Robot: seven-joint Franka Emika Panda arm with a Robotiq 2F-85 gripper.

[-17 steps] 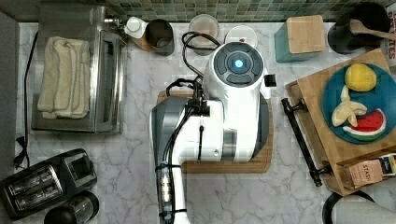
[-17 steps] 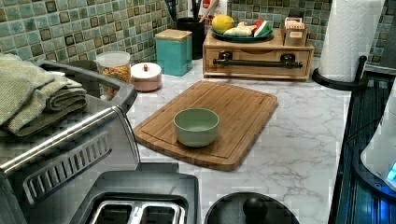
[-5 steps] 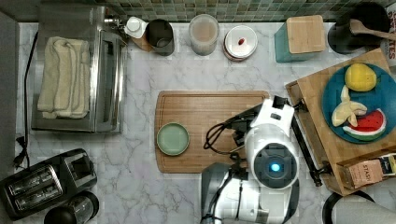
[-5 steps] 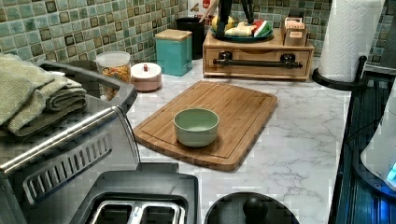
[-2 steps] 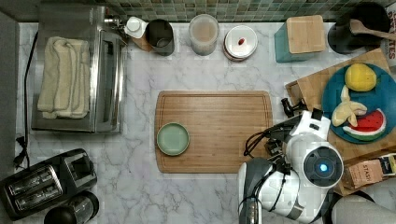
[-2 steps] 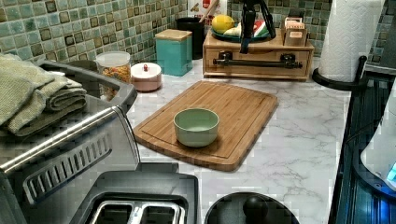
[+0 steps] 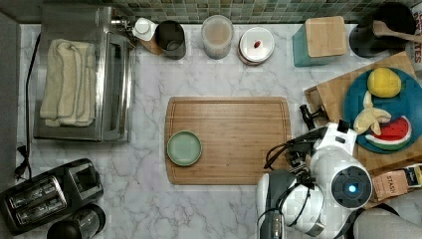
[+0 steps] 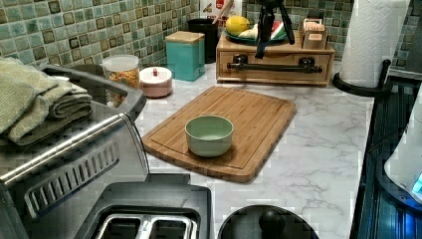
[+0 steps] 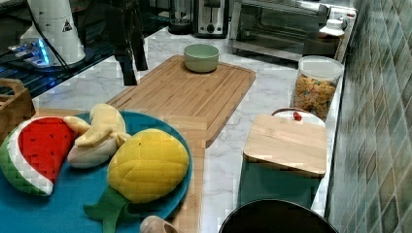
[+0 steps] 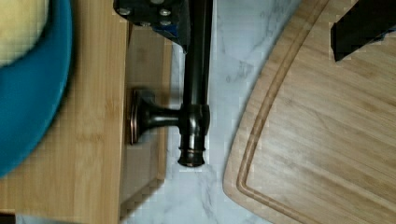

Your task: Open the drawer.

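1. The pincer (image 8: 271, 35), fingers spread wide and gripping nothing, has dropped lower over the drawer's bar handle (image 8: 272, 65).
2. The drawer (image 8: 274, 67) stays shut, just beyond the cutting board (image 8: 234, 124) on the bench (image 8: 318, 149).

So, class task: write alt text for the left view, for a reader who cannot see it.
A robot gripper hangs open just above the black bar handle of a closed wooden drawer at the back of a marble counter. A green bowl sits on a cutting board in front.

Light-wood drawer (image 8: 276, 63), black handle (image 8: 272, 65), teal plate (image 7: 404, 104).
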